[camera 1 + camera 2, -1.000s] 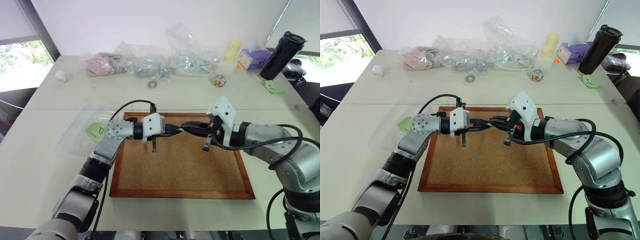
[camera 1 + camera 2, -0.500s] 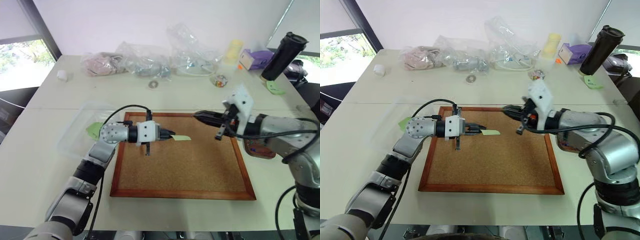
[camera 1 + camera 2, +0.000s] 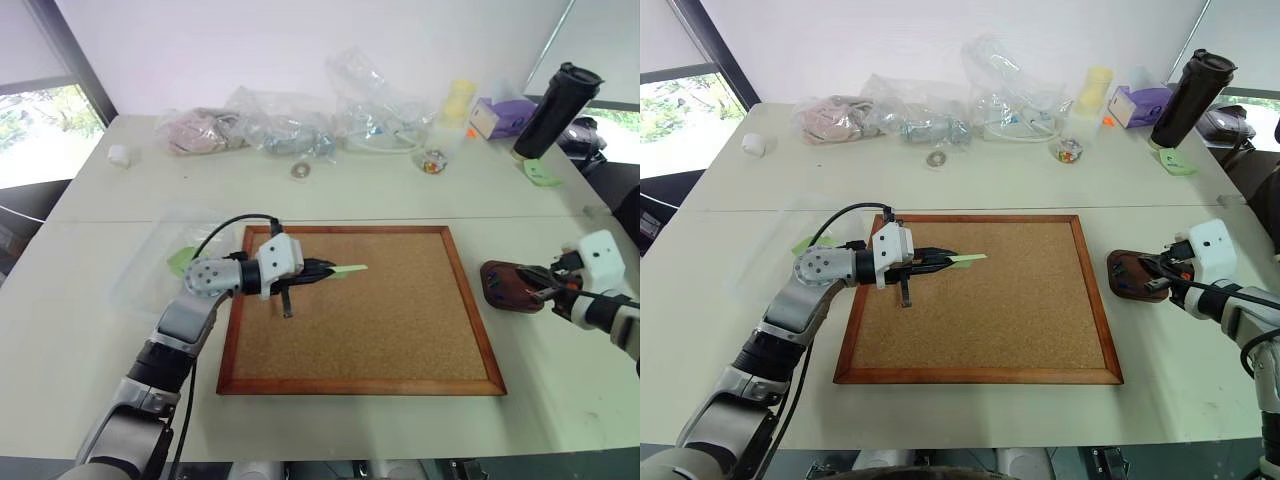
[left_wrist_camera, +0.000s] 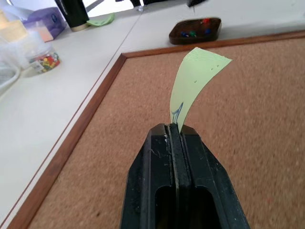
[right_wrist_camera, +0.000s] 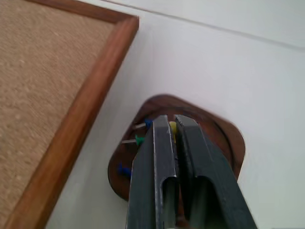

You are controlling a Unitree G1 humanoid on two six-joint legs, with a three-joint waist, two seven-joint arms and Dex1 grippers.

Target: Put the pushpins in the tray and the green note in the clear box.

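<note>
left hand [image 4: 175,128] clamps green note [image 4: 195,81], long axis toward tray [image 3: 512,288] | right hand [image 5: 172,125] closed on yellow pushpin [image 5: 172,127]

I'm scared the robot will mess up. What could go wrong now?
The left gripper pinches just one edge of the green note, so it might slip out before reaching the clear box. The right gripper holds a yellow pushpin over the tray, close to its rim; dropped badly, it could bounce onto the table.

No legible text anywhere
</note>
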